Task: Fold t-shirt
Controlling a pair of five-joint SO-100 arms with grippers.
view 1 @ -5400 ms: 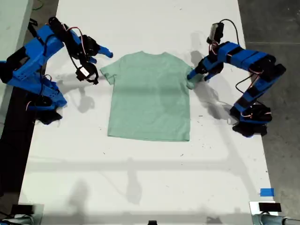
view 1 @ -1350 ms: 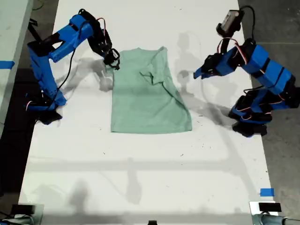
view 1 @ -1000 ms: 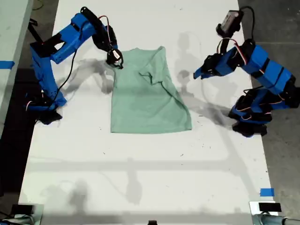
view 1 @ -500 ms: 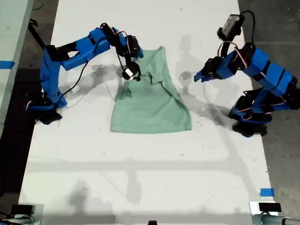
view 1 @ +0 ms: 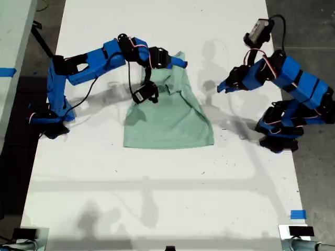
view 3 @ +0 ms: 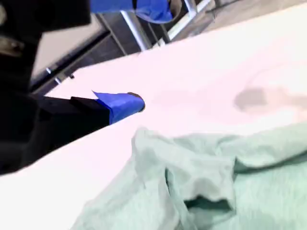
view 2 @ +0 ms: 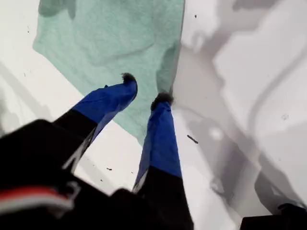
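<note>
The thin, rumpled mint t-shirt (view 1: 170,117) lies half-folded; my first gripper's (view 2: 143,91) fingers are apart, my second gripper's (view 1: 178,64) unclear.

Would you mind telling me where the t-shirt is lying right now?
The t-shirt lies on the white table, about centre in the exterior view, between the two arm bases. My second gripper is over its far edge.

Exterior view: high overhead, straight down on the white surface (view 1: 157,198). First wrist view: close, steeply down past the pincer (view 2: 144,93). Second wrist view: low, close, nearly level. All share the shirt (view 1: 172,120) (view 2: 120,38) (view 3: 201,187).
</note>
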